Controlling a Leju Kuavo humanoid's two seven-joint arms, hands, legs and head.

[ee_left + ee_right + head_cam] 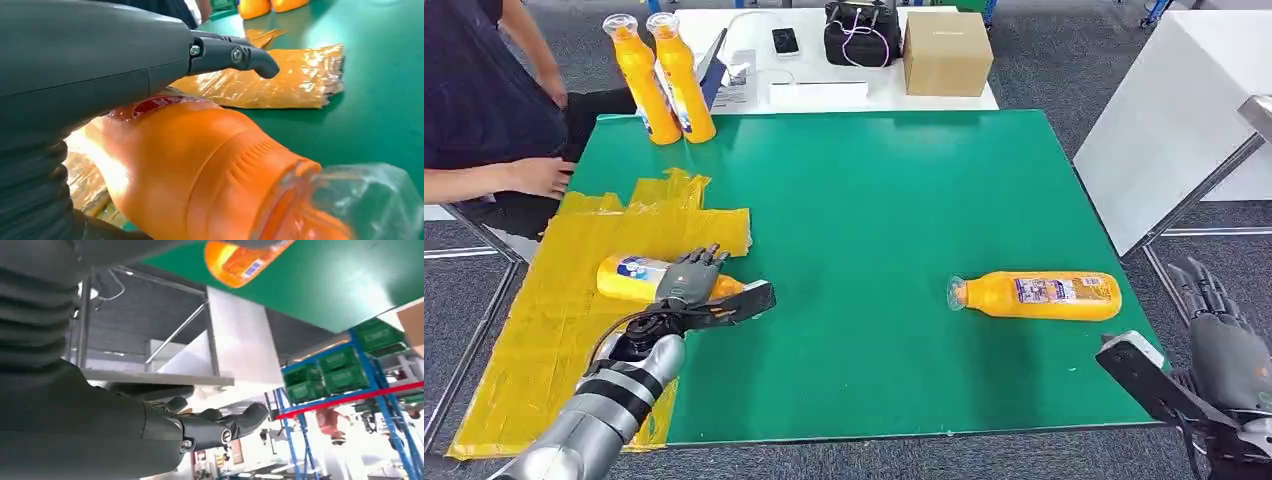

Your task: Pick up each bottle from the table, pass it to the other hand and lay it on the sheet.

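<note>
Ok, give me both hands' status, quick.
Left hand: open, over the orange bottle lying on the yellow sheet.
Right hand: open, holding nothing, beside the table.

Four orange plastic juice bottles with clear caps: two upright side by side at the far left corner of the table (pixel 640 80) (pixel 685 78), one lying on the yellow sheet (pixel 627 277), one lying on its side on the bare green surface toward the right (pixel 1036 295). One crinkled yellow plastic sheet (pixel 554 300). One green-topped table (pixel 874 200). One brown cardboard box (pixel 947 52), one black bag (pixel 862 32) and one dark phone (pixel 785 41) on one white desk (pixel 884 90) beyond.
</note>
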